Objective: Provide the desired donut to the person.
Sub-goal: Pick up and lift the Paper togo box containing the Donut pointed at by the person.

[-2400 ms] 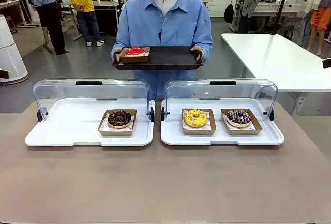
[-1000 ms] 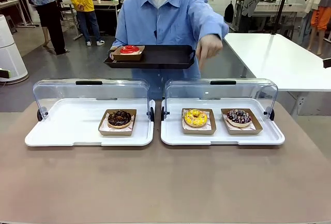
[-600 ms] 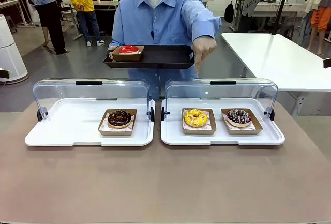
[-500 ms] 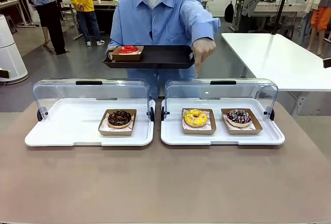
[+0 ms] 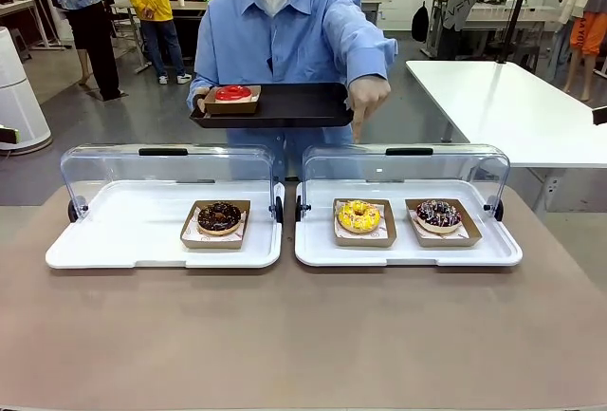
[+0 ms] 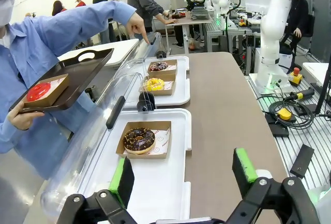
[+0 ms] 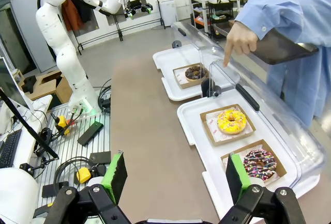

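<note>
Straight ahead, person's hand pointing at yellow donut, four donuts, wrist views show left jaws, right jaws apart

pointing hand: off the tray's right handle, now stretched forward, index finger aimed down just over the far edge of the right case, in line with the yellow donut.
tray: now held by one hand only, at its left end; shifted slightly left.
red donut: carried left with the tray.
person: leaning farther toward the table.
</note>
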You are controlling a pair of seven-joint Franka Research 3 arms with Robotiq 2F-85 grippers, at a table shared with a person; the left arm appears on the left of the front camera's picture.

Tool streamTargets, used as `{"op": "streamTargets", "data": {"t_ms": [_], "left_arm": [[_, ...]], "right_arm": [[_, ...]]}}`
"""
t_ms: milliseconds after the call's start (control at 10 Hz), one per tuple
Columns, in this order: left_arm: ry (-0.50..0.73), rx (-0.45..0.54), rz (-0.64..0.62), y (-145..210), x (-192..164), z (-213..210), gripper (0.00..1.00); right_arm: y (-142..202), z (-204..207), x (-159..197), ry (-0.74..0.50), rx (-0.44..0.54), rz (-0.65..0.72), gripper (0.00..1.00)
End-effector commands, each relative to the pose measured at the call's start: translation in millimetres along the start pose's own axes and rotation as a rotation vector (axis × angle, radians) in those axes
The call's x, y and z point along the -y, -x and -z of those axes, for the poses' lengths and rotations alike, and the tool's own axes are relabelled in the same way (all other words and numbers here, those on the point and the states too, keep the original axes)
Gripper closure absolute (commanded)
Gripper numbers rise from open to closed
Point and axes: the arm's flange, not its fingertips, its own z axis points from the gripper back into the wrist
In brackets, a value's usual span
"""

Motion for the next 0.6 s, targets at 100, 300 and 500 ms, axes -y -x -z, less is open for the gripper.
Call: {"op": "streamTargets", "data": {"t_ms": [100,300,500], "left_arm": [[-0.001,0.006,0.002,-0.2,1.0,-1.6,0.0],[-0.001,0.006,0.002,-0.2,1.0,-1.6,0.0],[-0.001,0.006,0.002,-0.2,1.0,-1.6,0.0]], "right_arm": [[-8.5,16.9,-6.6,-0.05,-0.092,-0.034,0.0],[-39.7,58.4,-16.6,-0.048,-0.25,-0.099,0.0],[-72.2,108.0,-26.6,-0.084,-0.375,-0.128,0.0]]}}
